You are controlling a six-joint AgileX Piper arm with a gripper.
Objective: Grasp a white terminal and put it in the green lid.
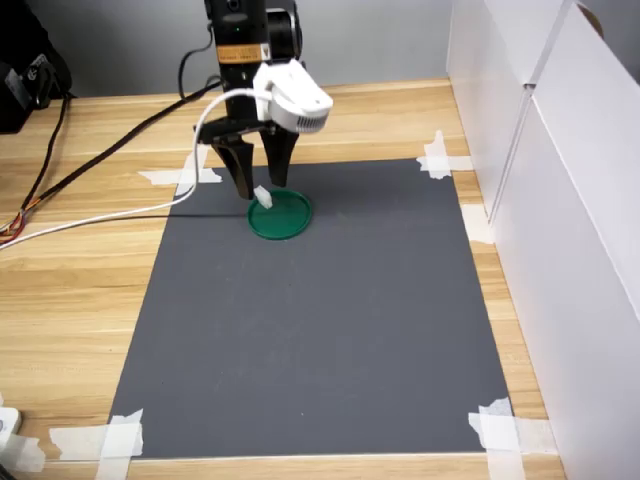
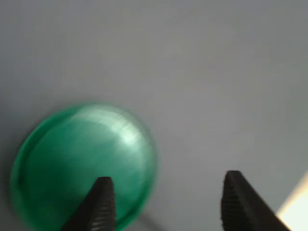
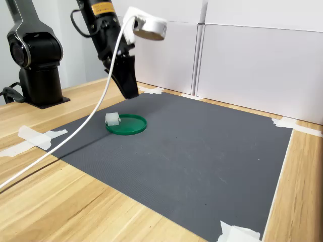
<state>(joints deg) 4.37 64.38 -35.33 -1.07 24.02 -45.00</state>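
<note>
The white terminal (image 3: 112,119) sits on the green lid's (image 3: 132,127) rim edge nearest the arm base, so placing looks essentially done, with the gripper (image 1: 258,190) spread empty just above it.

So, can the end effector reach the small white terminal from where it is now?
Probably yes. The small white plastic terminal sits at the rim of the flat round dark-green plastic lid, and the open end effector hangs above it. Nothing lies between them on the dark grey mat.
</note>
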